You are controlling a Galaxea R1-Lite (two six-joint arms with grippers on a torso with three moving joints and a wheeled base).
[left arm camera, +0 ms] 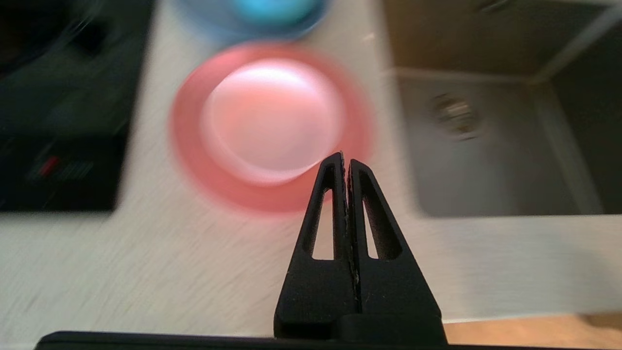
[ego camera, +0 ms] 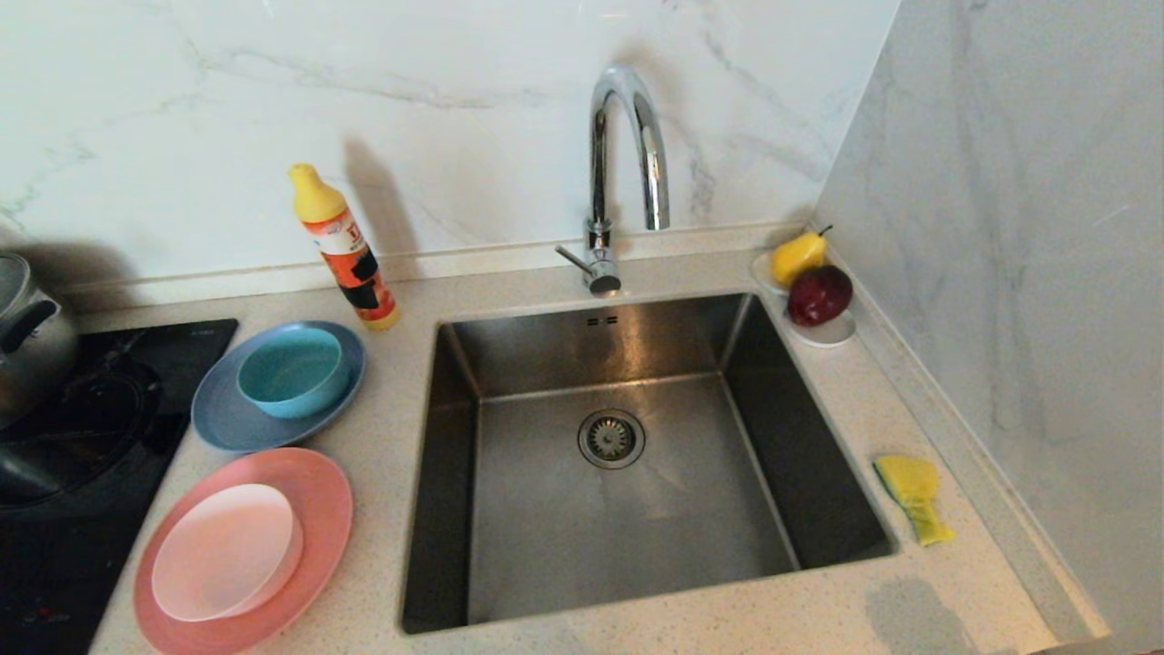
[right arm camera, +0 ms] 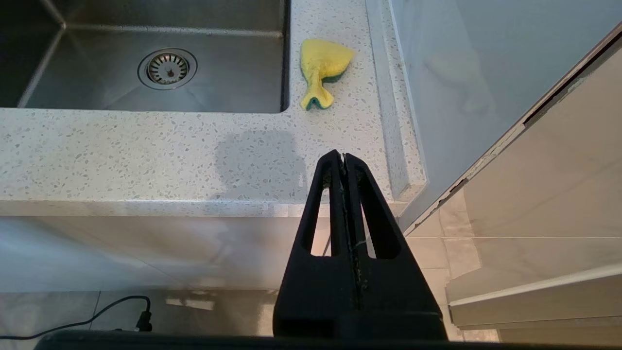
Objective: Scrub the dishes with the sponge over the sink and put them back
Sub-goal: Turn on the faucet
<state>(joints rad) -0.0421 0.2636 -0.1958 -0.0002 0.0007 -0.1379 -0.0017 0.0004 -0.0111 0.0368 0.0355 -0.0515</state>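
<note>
Speckled counter [ego camera: 400,473] holds everything. Left gripper [left arm camera: 347,160], pinched shut and holding nothing, hangs by the pink bowl [left arm camera: 272,114]; it should open wide first. Right gripper [right arm camera: 343,158] is shut too, near the sponge [right arm camera: 320,68] beside the sink [ego camera: 509,564].

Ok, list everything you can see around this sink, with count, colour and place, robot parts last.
sink: one, steel, centre of counter, nothing in it
tap: one, chrome, behind sink
sponge: one, yellow, counter right of sink
plates: grey-blue, salmon-pink, left of sink
bowls: teal on the grey-blue plate, pale pink on the salmon one
bottle: one, orange, yellow cap, by wall
fruit dish: white, pear and red apple, back right corner
pot: steel, on black hob
left gripper: shut, above pink dishes
right gripper: shut, off counter's front edge
</note>
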